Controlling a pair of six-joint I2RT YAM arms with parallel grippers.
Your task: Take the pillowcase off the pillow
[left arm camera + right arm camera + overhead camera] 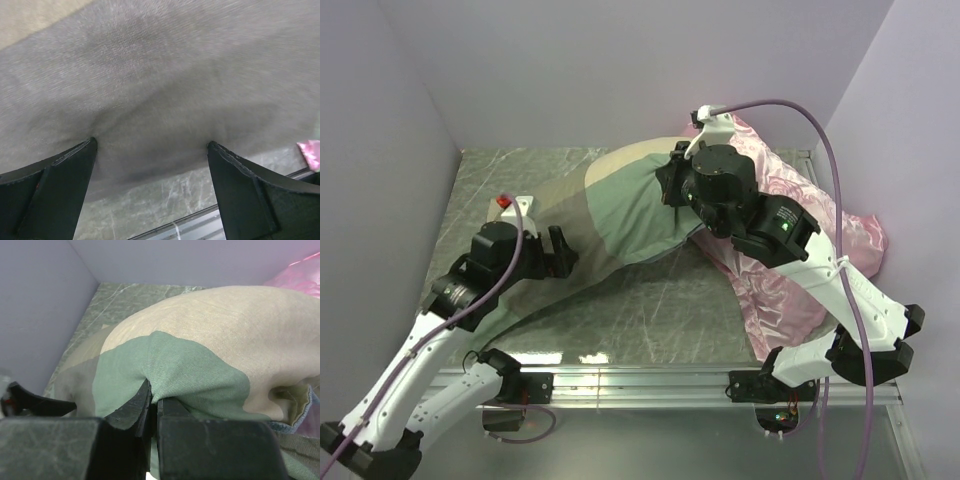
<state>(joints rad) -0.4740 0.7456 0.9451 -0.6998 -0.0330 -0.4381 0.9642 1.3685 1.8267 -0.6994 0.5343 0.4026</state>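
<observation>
Marbled table (650,310), pillowcase (640,205) on it, pink pillow (775,300)

The table (650,310) is dark green marble with pale veins. The pillowcase (630,205) shows beige, olive and grey-green blocks. Along the table's right edge, the satin cover (775,295) is glossy pink with roses.

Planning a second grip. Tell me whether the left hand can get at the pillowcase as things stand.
Probably yes. The left hand is open, the pillowcase lies right in front of it, and nothing stands in the way. The right hand, shut on a green fold, sits well clear.
</observation>
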